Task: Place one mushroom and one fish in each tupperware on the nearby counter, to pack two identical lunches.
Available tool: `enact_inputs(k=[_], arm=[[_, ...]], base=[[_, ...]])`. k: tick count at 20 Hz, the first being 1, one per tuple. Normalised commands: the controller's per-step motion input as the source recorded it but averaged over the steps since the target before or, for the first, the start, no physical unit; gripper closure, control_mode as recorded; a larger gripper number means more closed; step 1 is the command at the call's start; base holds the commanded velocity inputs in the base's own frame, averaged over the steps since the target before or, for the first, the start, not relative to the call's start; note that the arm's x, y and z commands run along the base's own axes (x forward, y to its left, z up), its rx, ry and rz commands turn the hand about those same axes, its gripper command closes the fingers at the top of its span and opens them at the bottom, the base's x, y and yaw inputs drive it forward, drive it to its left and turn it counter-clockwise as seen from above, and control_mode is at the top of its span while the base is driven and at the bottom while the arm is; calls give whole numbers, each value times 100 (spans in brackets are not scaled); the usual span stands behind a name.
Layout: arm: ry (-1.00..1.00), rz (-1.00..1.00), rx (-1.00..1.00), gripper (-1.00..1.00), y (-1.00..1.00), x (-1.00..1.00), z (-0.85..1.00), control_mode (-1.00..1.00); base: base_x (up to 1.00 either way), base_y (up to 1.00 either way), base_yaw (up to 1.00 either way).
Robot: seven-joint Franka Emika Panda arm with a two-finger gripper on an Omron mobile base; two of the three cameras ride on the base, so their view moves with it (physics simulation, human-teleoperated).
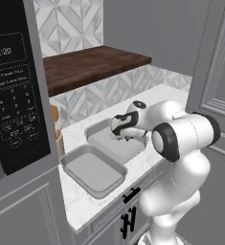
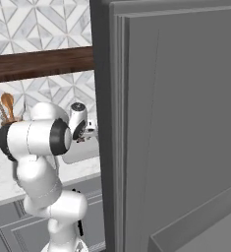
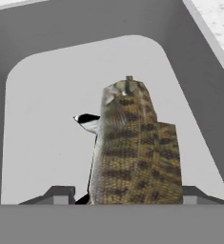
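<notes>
Presently, a mottled brown fish (image 3: 135, 147) is clamped between the gripper (image 3: 125, 193) fingers over one grey translucent tupperware (image 1: 97, 136); the other tub (image 1: 71, 160) is seen bare.

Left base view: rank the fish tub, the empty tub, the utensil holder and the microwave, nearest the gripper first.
1. Far tupperware, directly under the gripper.
2. Near tupperware, beside it, toward the camera.
3. Utensil holder, left against the backsplash.
4. Microwave, far left.

White robot arm bent forward at the elbow, wrist angled down toward the surface's back edge. The end effector (image 3: 120, 198) appears closed around a mottled brown fish (image 3: 135, 147), one finger (image 3: 61, 194) either side.
</notes>
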Motion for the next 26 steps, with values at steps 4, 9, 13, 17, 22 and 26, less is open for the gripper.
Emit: enact_inputs(k=[4,9,13,17,22,26], arm=[[-4,0,-1,100,8,47,-10,-100],[-8,0,-4,-100,17,41,-4,-100],[-6,0,-6,-100,24,31,-17,-100],[-3,0,-2,-100,4,7,11,-100],[1,-4,0,-100,-12,-57,91,-100],[0,-9,2,-100,-23,-100,63,-100]], base=[[0,0,0],[0,0,0],[0,0,0],[0,0,0],[0,0,0],[0,0,0]])
